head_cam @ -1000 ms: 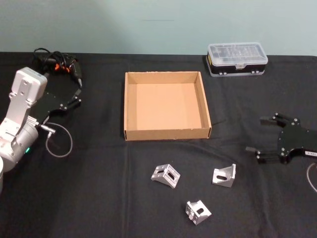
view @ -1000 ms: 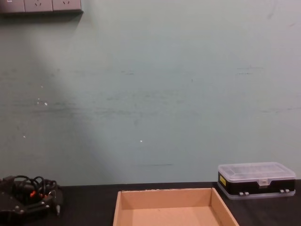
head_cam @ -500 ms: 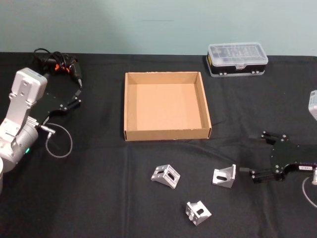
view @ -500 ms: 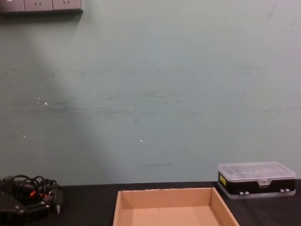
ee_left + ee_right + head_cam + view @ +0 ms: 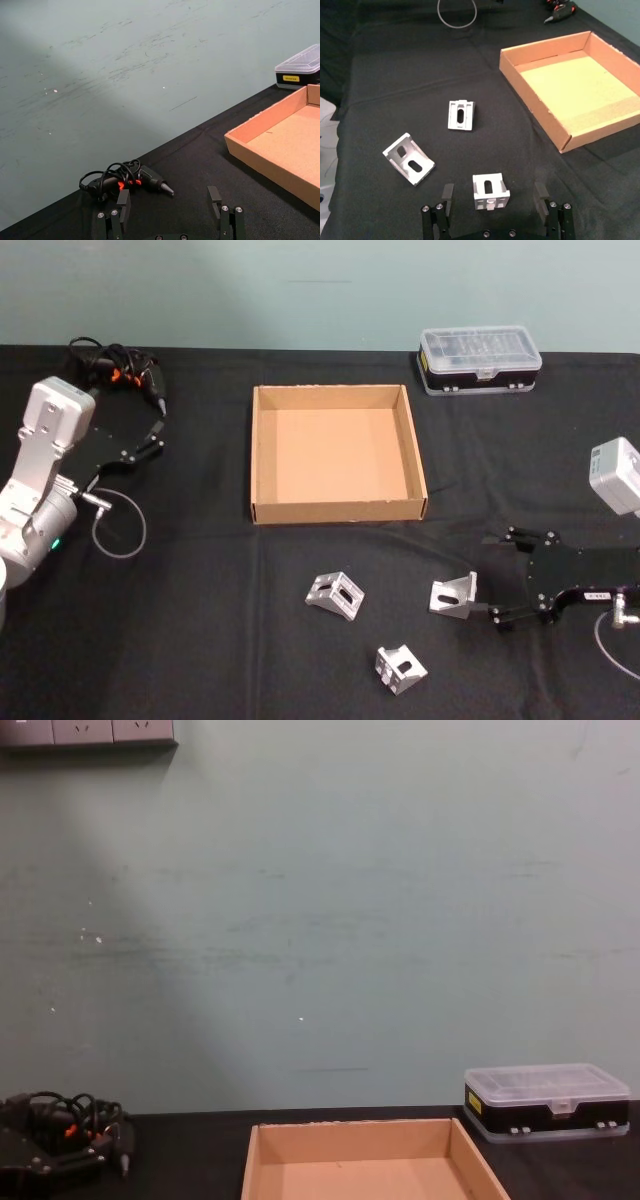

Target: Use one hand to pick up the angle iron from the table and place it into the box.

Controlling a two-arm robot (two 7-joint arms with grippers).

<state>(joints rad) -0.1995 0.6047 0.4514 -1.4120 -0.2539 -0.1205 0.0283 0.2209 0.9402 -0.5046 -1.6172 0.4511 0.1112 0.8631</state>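
On the flat matte black table (image 5: 200,640), a wide shallow tan cardboard box (image 5: 338,509) sits mid-frame in the head view, with a small black plastic case with clear lid (image 5: 479,358) at its upper right. Below the box lie three silver metal angle irons (image 5: 335,597) — the rightmost angle iron (image 5: 453,594) just left of the black right gripper (image 5: 497,577).

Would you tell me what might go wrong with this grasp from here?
The open right gripper is just short of the nearest angle iron; a finger could nudge it aside instead of straddling it. Carried low, it might catch the front wall of the box. Left gripper is parked far left.
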